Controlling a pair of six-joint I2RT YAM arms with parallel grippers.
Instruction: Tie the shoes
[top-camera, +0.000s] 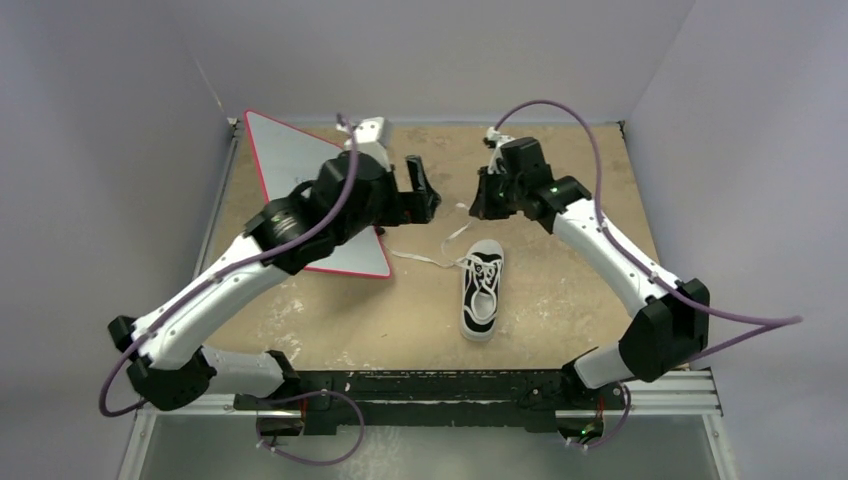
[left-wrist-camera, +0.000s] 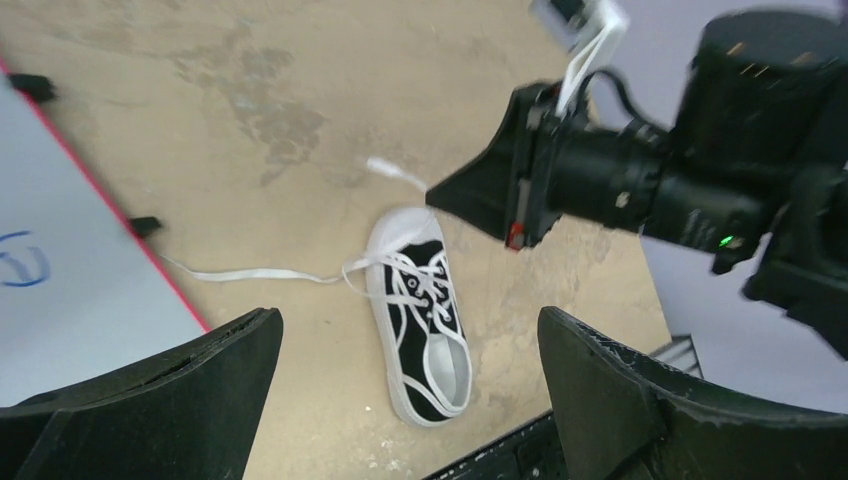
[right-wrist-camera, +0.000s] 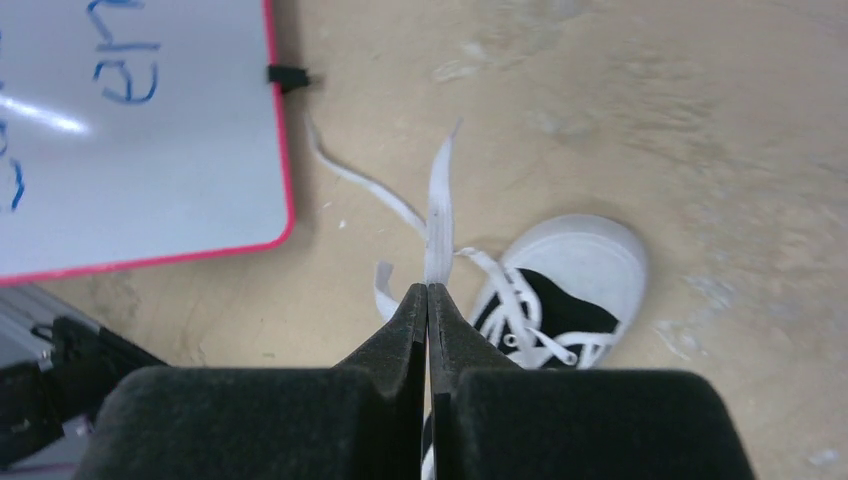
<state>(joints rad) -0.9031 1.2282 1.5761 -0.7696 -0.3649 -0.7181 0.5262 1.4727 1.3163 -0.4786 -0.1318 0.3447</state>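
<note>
Item: one small low-top sneaker, lying upright on its sole near the middle of the tan, scuffed table, between the two arms, with the toe pointing away from the arm bases and the heel toward them. The upper is showing black canvas with white stripes. The sole and rounded toe cap are showing white rubber, and the mouth is gaping open. Its long white laces are sitting threaded through the eyelets but untied. One end is trailing flat across the table to the left, toward the near corner of the whiteboard. The other is rising off the toe end. Writing: the whiteboard, red-edged and lying flat on the far left of the table, is carrying blue handwriting. From the right wrist view only a fragment resembling "en" is reading clearly, and the other strokes are running off the picture. The left wrist view is catching a blue loop, not legible as a letter. The right gripper is hanging above the table just beyond the toe, its jaws pressing together on the raised lace end, which is sticking out past the tips. The left gripper is hovering just beside the whiteboard's right edge, jaws spreading wide and holding nothing.
</note>
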